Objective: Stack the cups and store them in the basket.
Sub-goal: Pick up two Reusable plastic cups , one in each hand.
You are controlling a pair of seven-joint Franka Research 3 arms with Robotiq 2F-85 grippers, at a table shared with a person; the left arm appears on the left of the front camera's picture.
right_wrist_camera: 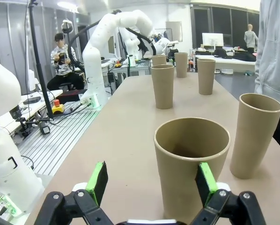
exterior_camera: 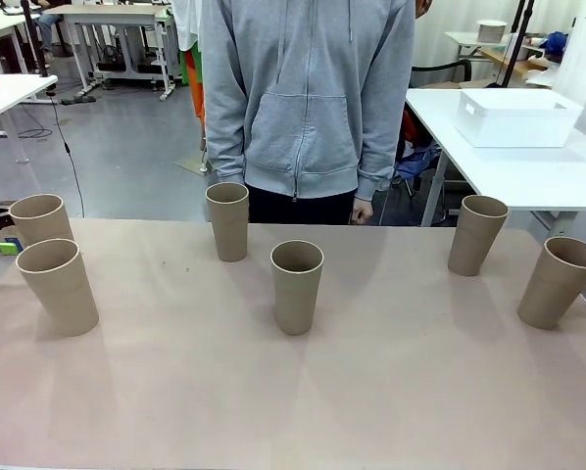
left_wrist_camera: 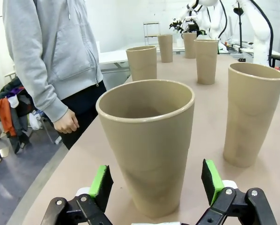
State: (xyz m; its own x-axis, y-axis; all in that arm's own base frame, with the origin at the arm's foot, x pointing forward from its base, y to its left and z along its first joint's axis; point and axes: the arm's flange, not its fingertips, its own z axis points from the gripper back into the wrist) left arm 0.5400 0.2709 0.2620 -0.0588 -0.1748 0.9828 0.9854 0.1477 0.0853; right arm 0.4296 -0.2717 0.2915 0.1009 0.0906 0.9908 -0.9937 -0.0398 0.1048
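The left fingers stand wide apart and empty. One tan cup stands upright between them, clear of both pads. The right fingers are spread wide too, holding nothing, with a second cup just ahead, nearer one finger. Six cups stand apart on the surface. The white basket sits far beyond the fingers on a white table.

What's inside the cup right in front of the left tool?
Only bare inner wall shows inside the cup, nothing sticking up. Its near side covers the bottom, so that part cannot be seen.
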